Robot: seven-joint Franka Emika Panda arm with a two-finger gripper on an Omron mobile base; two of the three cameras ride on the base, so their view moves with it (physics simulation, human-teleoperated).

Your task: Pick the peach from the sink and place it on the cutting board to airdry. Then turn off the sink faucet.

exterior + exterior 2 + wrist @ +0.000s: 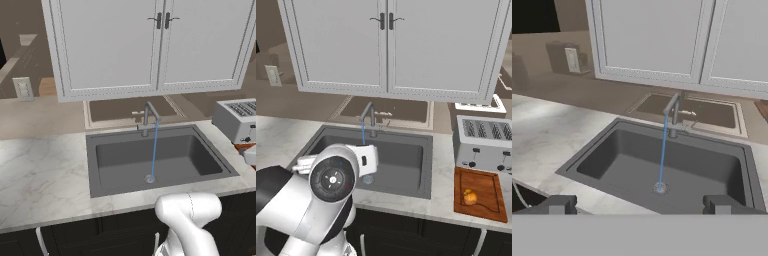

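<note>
Pale marbled table (40, 170) is running across the scene, with the dark grey sink (200, 155) set into it and dark cabinet fronts below. White double-door wall cabinets (150, 45) are hanging above; a brown wall with a light switch plate (23, 88) is sitting to the left. A reflection of the sink is showing in the wall behind the basin.

The sink faucet (149, 116) is standing at the back rim, and a thin blue stream of water (153, 150) is falling straight onto the round silver drain (150, 178).

Right base view: the silver toaster (483, 145) is sitting at the right of the sink, and just in front of it the cutting board (483, 187) is lying flat. The peach (470, 197) is resting on the board, toward its left front part, well apart from the basin. The left base view is catching the toaster at its right edge.

Hand view: the gripper (643, 204) is looking down into the sink from the front, its two dark fingertips (558, 204) standing wide apart, holding nothing, with the water stream between them farther off.
</note>
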